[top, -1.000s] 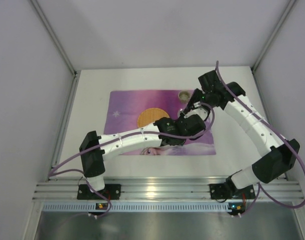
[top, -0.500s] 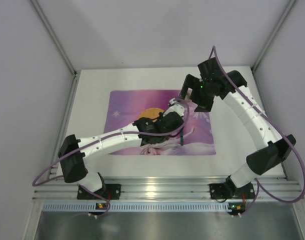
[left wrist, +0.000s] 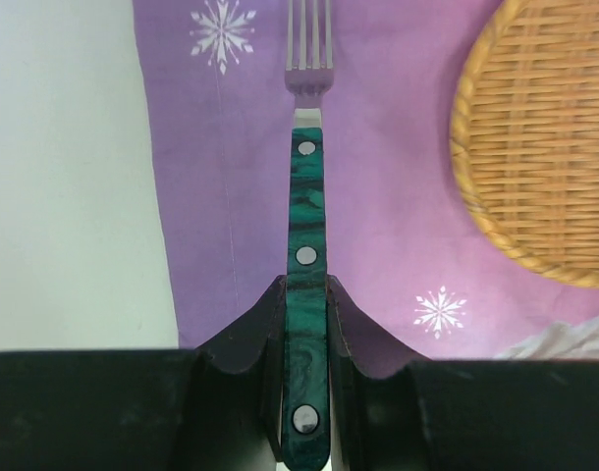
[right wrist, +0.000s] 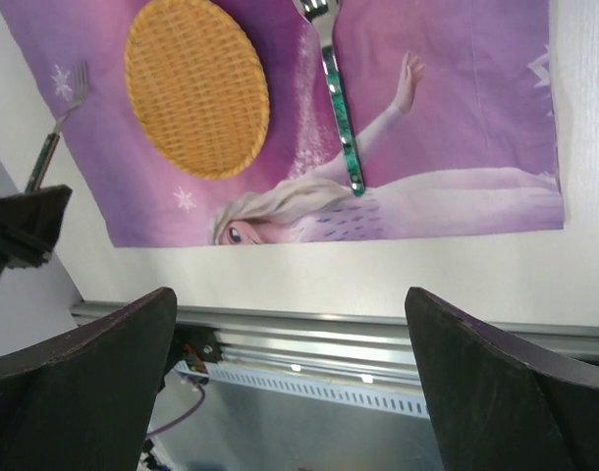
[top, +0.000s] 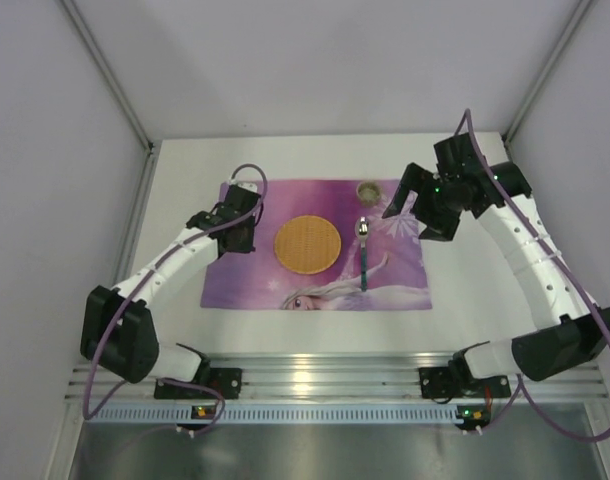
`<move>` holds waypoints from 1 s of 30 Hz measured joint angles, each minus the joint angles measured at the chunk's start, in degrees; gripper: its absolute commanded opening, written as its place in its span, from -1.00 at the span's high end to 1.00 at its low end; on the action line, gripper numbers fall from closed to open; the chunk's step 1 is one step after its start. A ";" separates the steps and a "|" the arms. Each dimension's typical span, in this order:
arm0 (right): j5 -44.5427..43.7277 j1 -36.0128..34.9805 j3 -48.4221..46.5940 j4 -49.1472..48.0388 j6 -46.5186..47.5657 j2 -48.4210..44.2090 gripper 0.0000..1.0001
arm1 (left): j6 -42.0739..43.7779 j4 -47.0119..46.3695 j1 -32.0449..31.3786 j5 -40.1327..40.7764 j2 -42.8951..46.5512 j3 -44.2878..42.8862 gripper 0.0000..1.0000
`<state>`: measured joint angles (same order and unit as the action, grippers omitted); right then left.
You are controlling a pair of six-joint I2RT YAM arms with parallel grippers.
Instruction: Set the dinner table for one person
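My left gripper (top: 237,230) (left wrist: 305,285) is shut on a fork's green marbled handle (left wrist: 305,211). The fork's tines (left wrist: 309,39) point away over the left part of the purple snowflake placemat (top: 250,285), left of the round wicker plate (top: 307,243) (left wrist: 545,147). A green-handled spoon (top: 363,252) (right wrist: 339,108) lies on the placemat, right of the plate. My right gripper (top: 413,213) (right wrist: 290,392) is open and empty, raised over the placemat's right part. The white dinner table (top: 185,170) lies under everything.
A small round cup (top: 368,190) stands at the placemat's far edge, above the spoon. The ribbed aluminium rail (top: 335,375) (right wrist: 329,339) runs along the near edge. Grey walls close in the left, right and far sides.
My left arm has swung from the placemat's middle to its left side with the fork. My right gripper has opened wide and drawn back right.
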<state>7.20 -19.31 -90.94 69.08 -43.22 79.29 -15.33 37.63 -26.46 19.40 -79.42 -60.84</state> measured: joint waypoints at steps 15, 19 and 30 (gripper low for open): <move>1.22 0.07 8.81 -2.03 0.22 -3.34 -1.00 | 3.28 -5.77 12.09 -14.08 -10.25 -0.26 1.00; 1.51 0.37 10.14 -2.54 0.52 -3.93 -0.99 | 2.54 -3.93 12.09 -13.55 -11.15 -0.26 0.83; 2.16 0.50 16.17 -5.60 2.23 -5.22 -0.99 | -0.68 -0.28 12.09 -10.43 -11.50 2.78 -0.69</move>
<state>9.37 -18.81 -74.76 63.48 -40.99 74.06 -16.01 37.34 -14.37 8.97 -90.91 -58.06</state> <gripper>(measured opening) 0.996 0.831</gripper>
